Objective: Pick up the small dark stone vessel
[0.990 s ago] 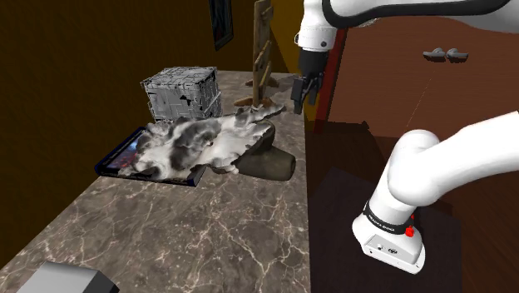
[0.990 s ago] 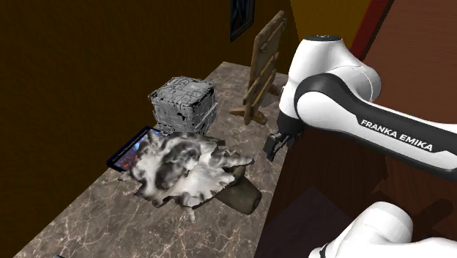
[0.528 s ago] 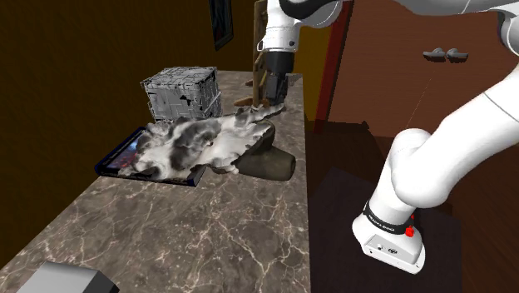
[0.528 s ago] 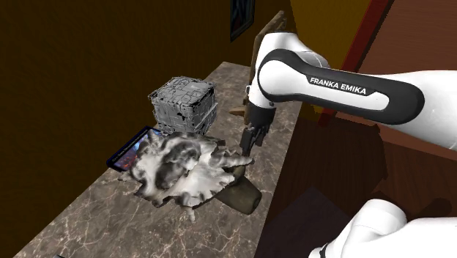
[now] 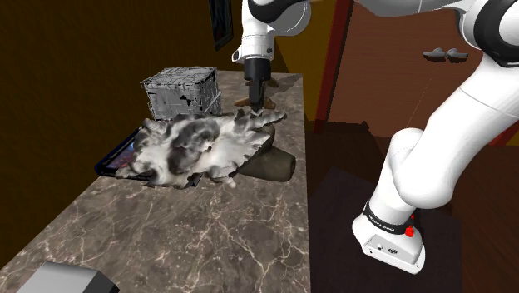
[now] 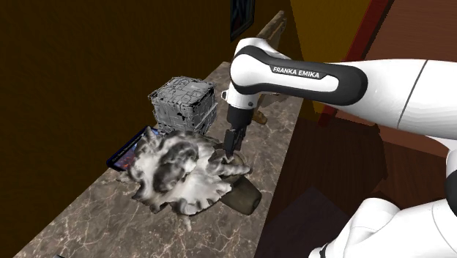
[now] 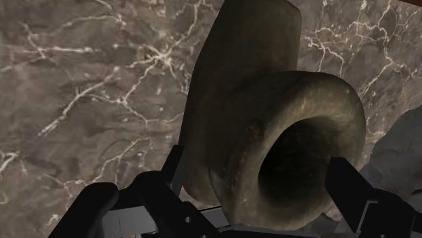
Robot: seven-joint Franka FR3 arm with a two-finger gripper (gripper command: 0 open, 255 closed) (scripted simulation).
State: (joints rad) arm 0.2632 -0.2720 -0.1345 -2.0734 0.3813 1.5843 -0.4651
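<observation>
The gripper (image 5: 257, 101) has swung in from beyond the worktop's edge and now hangs low over the marbled worktop (image 5: 183, 233). Its fingers stand wide apart, gripping nothing. Directly below, between the fingers, lies the small dark vessel (image 7: 270, 135), tipped on its side. It is olive-brown and rough, with a thick rim and a hollow mouth. A crumpled grey-and-white mottled mass (image 5: 195, 146) lies over part of the vessel, just beside the gripper. A grey crate (image 5: 180, 93) stands further off.
</observation>
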